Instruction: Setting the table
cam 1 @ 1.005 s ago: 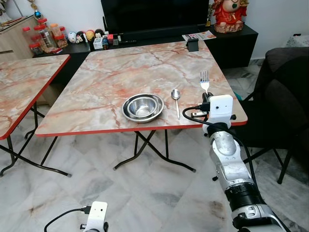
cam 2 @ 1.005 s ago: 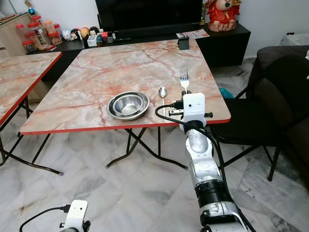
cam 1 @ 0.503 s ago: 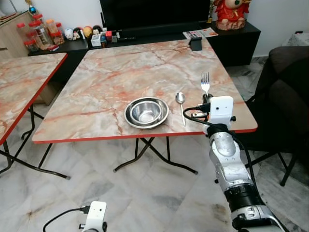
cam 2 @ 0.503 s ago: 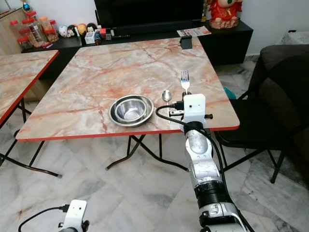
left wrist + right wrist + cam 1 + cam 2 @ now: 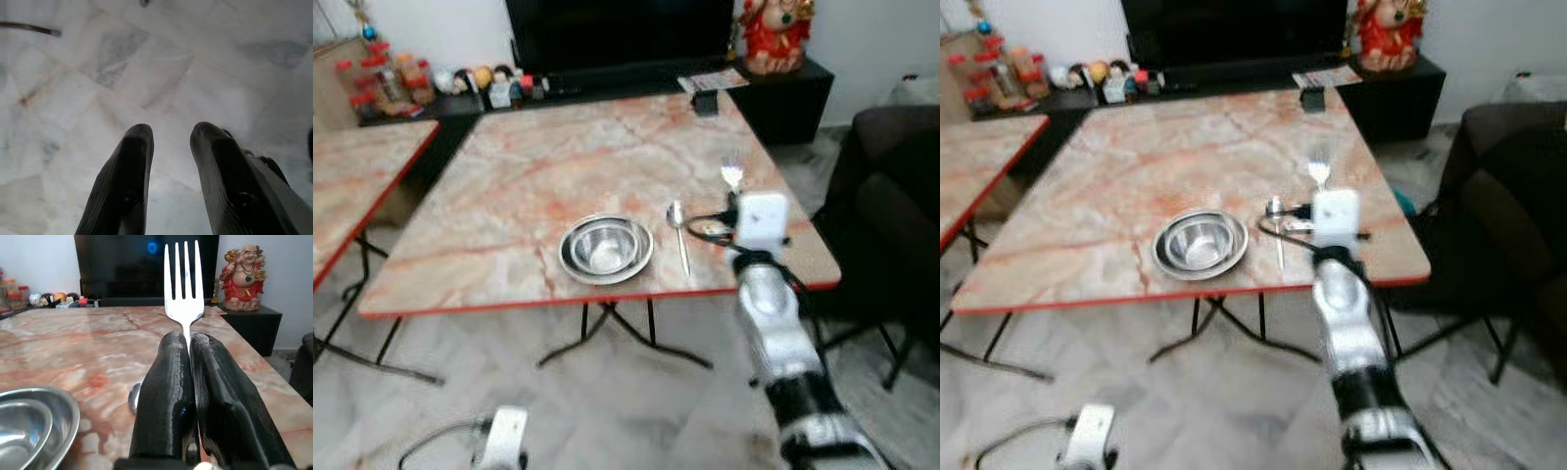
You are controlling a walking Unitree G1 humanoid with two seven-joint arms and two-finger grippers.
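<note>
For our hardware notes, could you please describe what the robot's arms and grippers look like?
The right arm is silver with a black band near its base, a white box-shaped wrist module and a looping black cable. The right gripper and left gripper each have two long, rounded black fingers.

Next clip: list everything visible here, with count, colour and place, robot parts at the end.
table: one, pink marble top with red edge, centre.
second table: one, same pattern, on the robot's left.
bowls: two nested, steel, near the table's front edge.
spoon: one, silver, lying right of the bowls.
fork: one, silver, tines up, in the right gripper.
TV: one, black, on the dark cabinet behind.
figurine: one, red, on the cabinet at right.
jars and trinkets: several, mixed colours, on the cabinet at left.
chair: one, dark, right of the table.
right gripper: black, shut on the fork over the table.
left gripper: black, fingers apart, over the floor.
</note>
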